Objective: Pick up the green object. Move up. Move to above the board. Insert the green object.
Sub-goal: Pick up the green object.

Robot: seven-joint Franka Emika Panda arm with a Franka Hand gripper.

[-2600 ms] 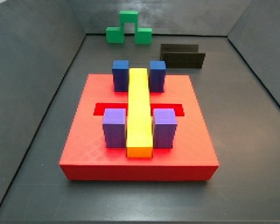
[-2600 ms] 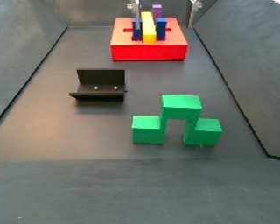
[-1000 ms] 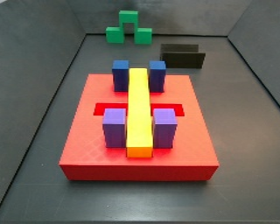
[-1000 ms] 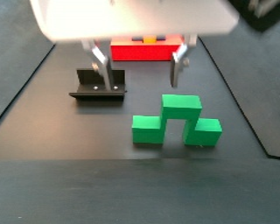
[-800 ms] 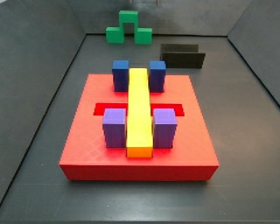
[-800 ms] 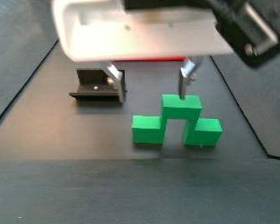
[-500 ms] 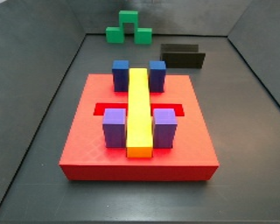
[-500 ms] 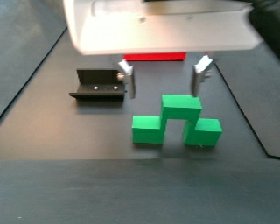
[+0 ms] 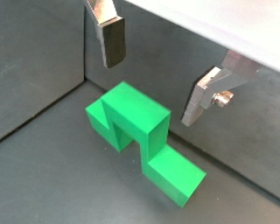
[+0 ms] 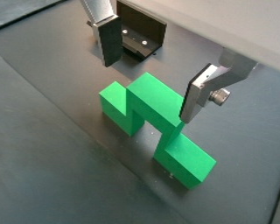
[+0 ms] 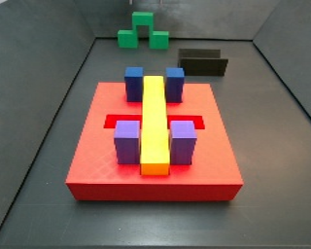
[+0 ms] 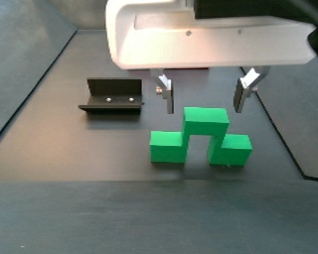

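Your gripper hangs spread above the green object, fingers at nine and three o'clock (straddling its raised middle), ready to descend and pinch.
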